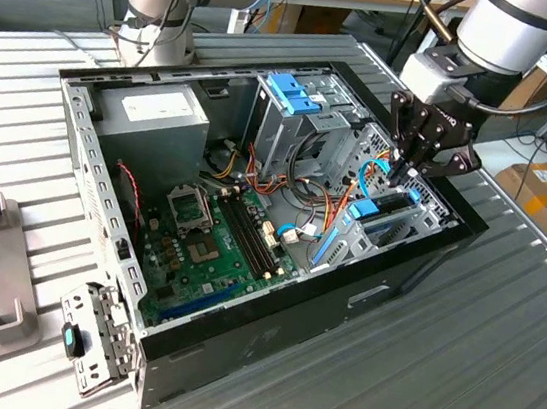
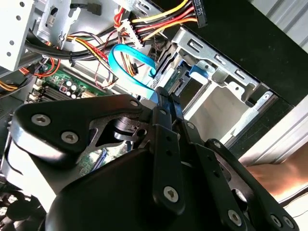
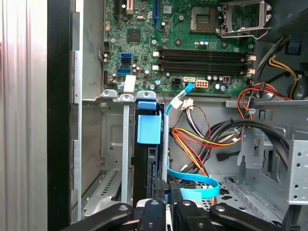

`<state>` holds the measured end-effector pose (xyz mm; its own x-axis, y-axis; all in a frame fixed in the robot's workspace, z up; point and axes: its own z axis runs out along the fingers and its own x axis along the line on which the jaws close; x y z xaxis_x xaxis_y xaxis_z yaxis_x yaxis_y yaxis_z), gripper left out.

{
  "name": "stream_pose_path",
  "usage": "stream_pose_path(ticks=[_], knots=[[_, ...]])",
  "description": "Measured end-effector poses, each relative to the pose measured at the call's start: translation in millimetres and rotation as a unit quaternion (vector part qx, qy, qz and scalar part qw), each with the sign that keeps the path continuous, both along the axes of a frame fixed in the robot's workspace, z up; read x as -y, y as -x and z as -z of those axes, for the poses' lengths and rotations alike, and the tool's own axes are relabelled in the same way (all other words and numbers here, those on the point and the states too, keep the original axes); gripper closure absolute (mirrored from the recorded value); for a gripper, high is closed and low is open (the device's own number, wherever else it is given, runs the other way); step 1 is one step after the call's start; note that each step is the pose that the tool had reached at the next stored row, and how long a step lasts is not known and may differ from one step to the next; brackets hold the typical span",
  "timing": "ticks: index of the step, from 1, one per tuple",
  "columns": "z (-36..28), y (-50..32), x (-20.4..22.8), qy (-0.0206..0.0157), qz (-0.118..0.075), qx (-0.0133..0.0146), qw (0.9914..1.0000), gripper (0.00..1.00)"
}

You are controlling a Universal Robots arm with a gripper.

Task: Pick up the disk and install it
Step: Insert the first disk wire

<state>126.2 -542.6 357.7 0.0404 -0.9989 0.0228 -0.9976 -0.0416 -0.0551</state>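
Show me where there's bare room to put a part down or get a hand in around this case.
Free: the ribbed table beside the black wall of the case, toward the exterior view's right; also the empty bay slot between the case wall and the disk. Crowded: the cables beside the disk, where the gripper hangs.

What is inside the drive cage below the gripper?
The disk, with its blue rail, stands in a slot of the cage. The gripper covers its near end; the cage walls hide its sides.
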Motion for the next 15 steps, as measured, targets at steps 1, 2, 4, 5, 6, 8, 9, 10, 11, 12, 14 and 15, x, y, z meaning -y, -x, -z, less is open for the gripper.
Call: stream_pose_path(ticks=[1, 2, 4, 5, 6, 8, 9, 10, 11, 12, 14, 15], knots=[[0.6, 0.2, 0.2, 0.0000, -0.005, 0.0020, 0.99999, 0.84], [1.0, 0.4, 0.4, 0.0001, -0.008, 0.0033, 0.99996, 0.84], [1.7, 1.0, 0.7, 0.0000, -0.014, 0.0060, 0.99988, 0.84], [2.0, 1.5, 0.8, 0.0000, -0.016, 0.0069, 0.99985, 0.84], [2.2, 2.1, 0.9, 0.0000, -0.017, 0.0079, 0.99982, 0.84], [2.7, 3.7, 1.2, 0.0000, -0.019, 0.0104, 0.99976, 0.84], [2.9, 5.3, 1.5, 0.0000, -0.021, 0.0124, 0.99970, 0.84], [3.1, 6.3, 1.7, 0.0000, -0.022, 0.0138, 0.99967, 0.84], [3.1, 7.3, 1.8, 0.0000, -0.023, 0.0152, 0.99963, 0.84], [3.1, 8.1, 1.9, -0.0003, -0.023, 0.0174, 0.99958, 0.84], [3.1, 9.3, 2.1, -0.0022, -0.025, 0.0229, 0.99942, 0.84], [3.2, 9.7, 2.2, -0.0033, -0.026, 0.0253, 0.99935, 0.84]])
